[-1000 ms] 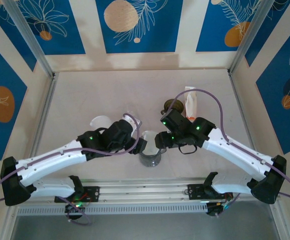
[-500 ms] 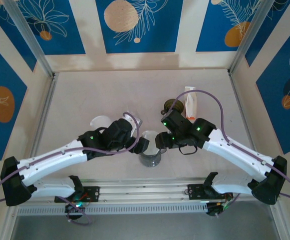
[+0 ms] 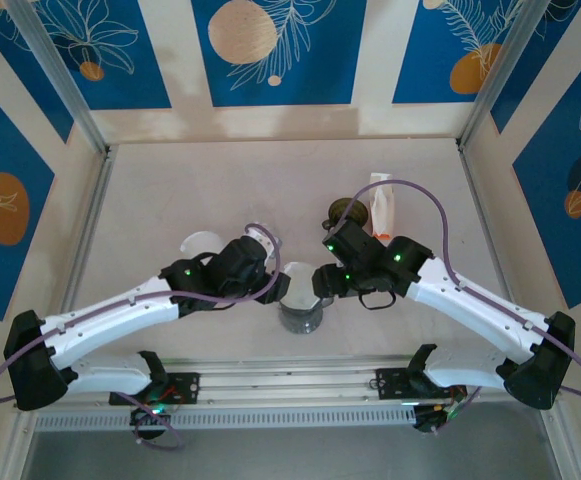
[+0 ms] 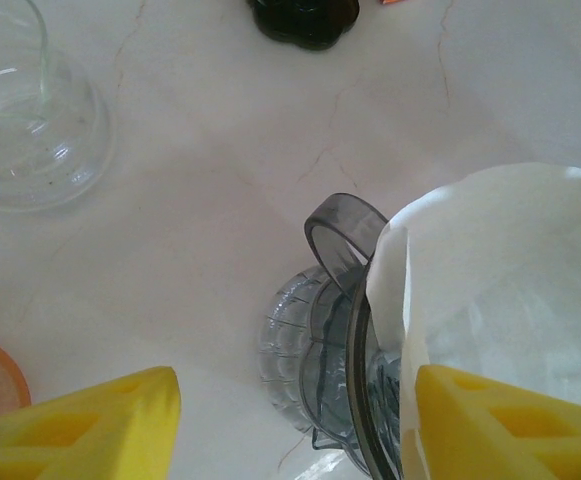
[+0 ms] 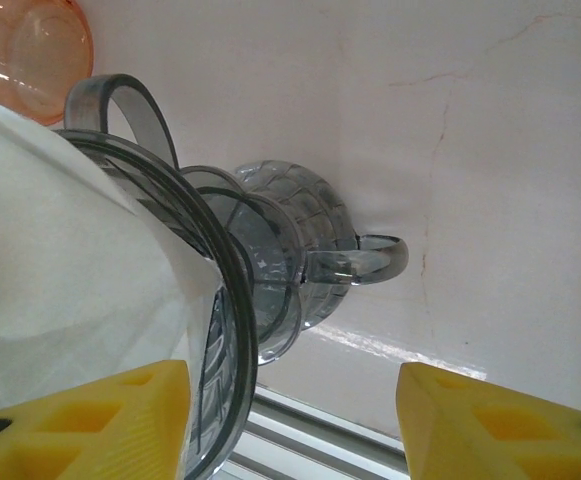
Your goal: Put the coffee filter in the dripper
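A clear grey plastic dripper (image 3: pixel 301 316) stands near the table's front edge, with the white paper coffee filter (image 3: pixel 297 275) sitting in its cone. In the left wrist view the filter (image 4: pixel 510 260) rises above the dripper (image 4: pixel 320 340) rim. My left gripper (image 4: pixel 300 425) is open and straddles that rim: one yellow finger lies over the filter, the other outside. From the other side, my right gripper (image 5: pixel 290 420) is open as well, beside the dripper (image 5: pixel 270 250) and filter (image 5: pixel 60 260). From above, the left gripper (image 3: pixel 280 287) and right gripper (image 3: pixel 320 283) flank the dripper.
A clear glass vessel (image 3: pixel 202 245) stands left of the dripper, with an orange dish (image 5: pixel 30 45) near it. A dark round object (image 3: pixel 348 210) and a white-orange packet (image 3: pixel 382 200) lie behind the right arm. A metal rail (image 3: pixel 290 385) runs along the near edge.
My left gripper has moved down slightly, and its jaws have narrowed somewhat. The right arm has stayed still.
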